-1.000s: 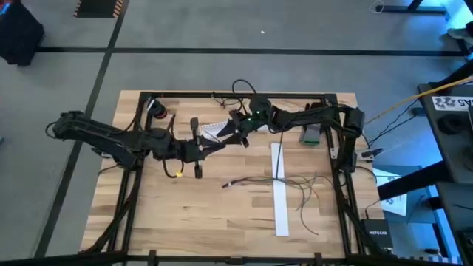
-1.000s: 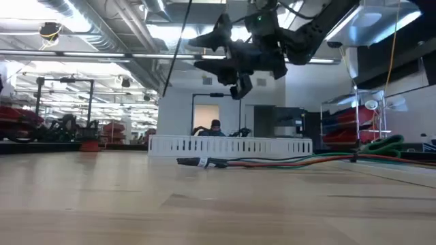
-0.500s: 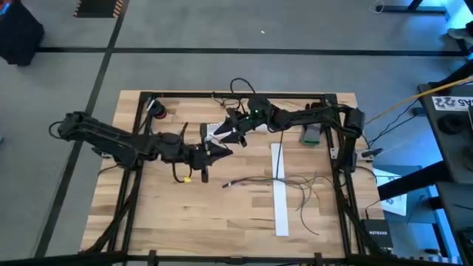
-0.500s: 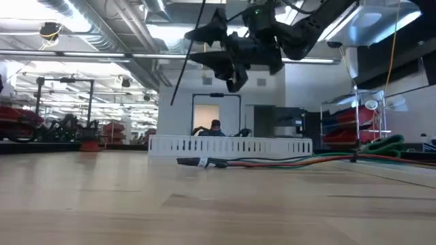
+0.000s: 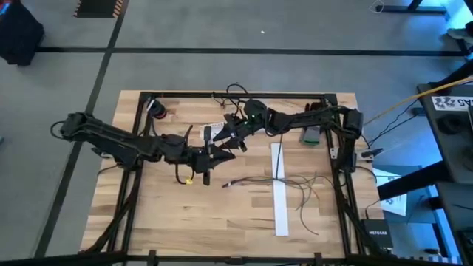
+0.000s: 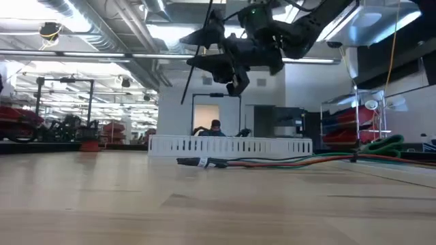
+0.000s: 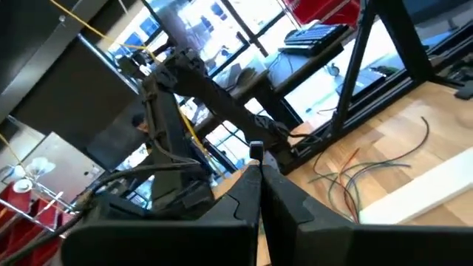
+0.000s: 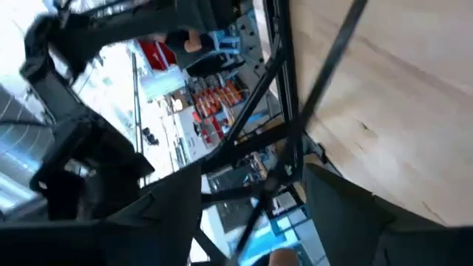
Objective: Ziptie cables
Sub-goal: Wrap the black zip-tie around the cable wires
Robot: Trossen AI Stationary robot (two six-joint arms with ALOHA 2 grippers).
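Seen from above, the cables [image 5: 295,186] lie loose on the wooden table [image 5: 185,214] at about 4 o'clock from its middle, a thin bunch running from a taped end near the centre out toward the right rail, crossing the long white strip [image 5: 279,193] that lies flat there. In the low view the cables [image 6: 272,162] rest flat on the boards in front of the white slotted strip [image 6: 228,145]. Both arms hang above the table, well apart from the bunch. The left claw [image 5: 219,153] sits just at 9 o'clock of the table's centre, and its wrist view shows the two dark fingers [image 7: 247,199] pressed together with almost no gap; whether anything is pinched between them cannot be told. The right claw [image 5: 225,131] hovers at about 11 o'clock of the centre, close beside the left one, its fingers [image 8: 336,203] spread wide with a thin straight black strip [image 8: 325,66] between them.
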